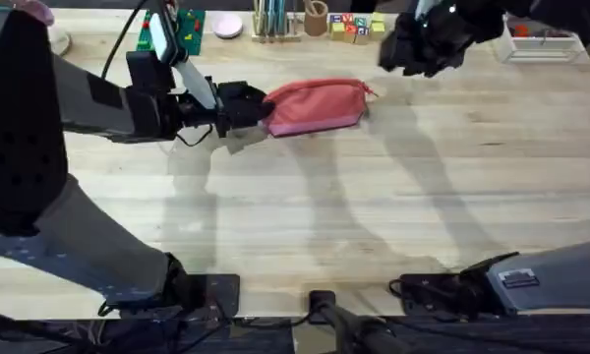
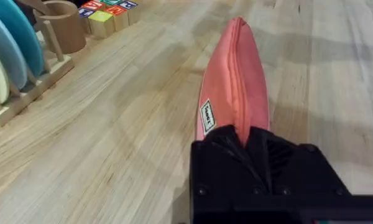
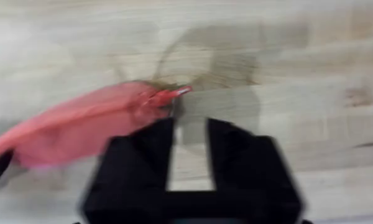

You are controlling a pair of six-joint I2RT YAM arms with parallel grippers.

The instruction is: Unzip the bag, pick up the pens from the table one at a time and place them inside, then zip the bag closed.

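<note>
Left tool (image 1: 261, 106): clenched on the left end of the bag (image 1: 317, 106), holding it between its fingers.
Right tool (image 1: 413, 54): raised above the bag's right end, fingers parted, grasping nothing.
Bag position: far centre of the surface, lying lengthwise left to right, zipper seam up.
Step in hand: judged to be working the zipper; release the left end, move both tools away from the bag.
Materials: soft salmon fabric, oblong, rounded ridge; pale planked wood with visible grain.
</note>
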